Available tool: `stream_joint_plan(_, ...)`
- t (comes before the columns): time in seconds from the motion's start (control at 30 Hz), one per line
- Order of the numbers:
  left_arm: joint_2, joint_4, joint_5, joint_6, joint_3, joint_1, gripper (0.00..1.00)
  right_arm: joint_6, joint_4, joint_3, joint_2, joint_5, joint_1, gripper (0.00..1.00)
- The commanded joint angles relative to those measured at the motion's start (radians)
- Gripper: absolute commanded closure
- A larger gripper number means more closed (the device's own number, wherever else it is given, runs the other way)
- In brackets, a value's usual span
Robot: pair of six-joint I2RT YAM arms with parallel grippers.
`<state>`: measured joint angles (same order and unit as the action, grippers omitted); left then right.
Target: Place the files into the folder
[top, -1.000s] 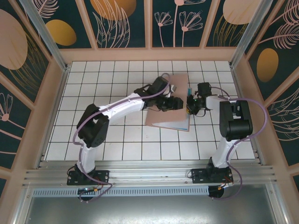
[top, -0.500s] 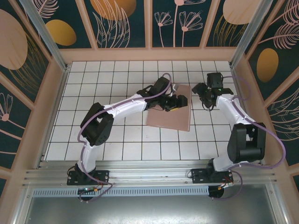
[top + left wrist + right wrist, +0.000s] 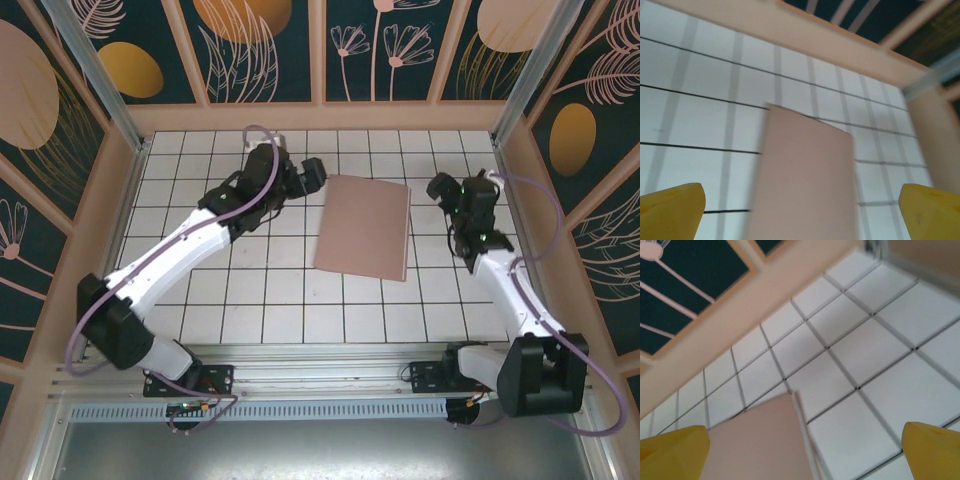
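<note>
Folder (image 3: pixel 362 228) lies closed at frame centre. Left gripper (image 3: pixel 312 172) and right gripper (image 3: pixel 441 189) flank its upper corners, fingers spread apart.

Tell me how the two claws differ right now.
The left claw hangs by the far-left corner of the folder, the left arm stretched slantwise across the table; the right claw sits off the folder's right edge, the right arm reaching nearly straight out. Both claws are open, empty and clear of it.
</note>
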<state>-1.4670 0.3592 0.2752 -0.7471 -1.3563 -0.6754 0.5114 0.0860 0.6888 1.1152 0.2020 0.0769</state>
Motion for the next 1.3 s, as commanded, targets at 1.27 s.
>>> stream_joint_plan(1.27, 0.11, -1.062, 0.251, 0.545, 0.955, 0.551, 0.01, -0.457, 1.303, -0.504, 0.449, -0.032, -0.089, 0.01)
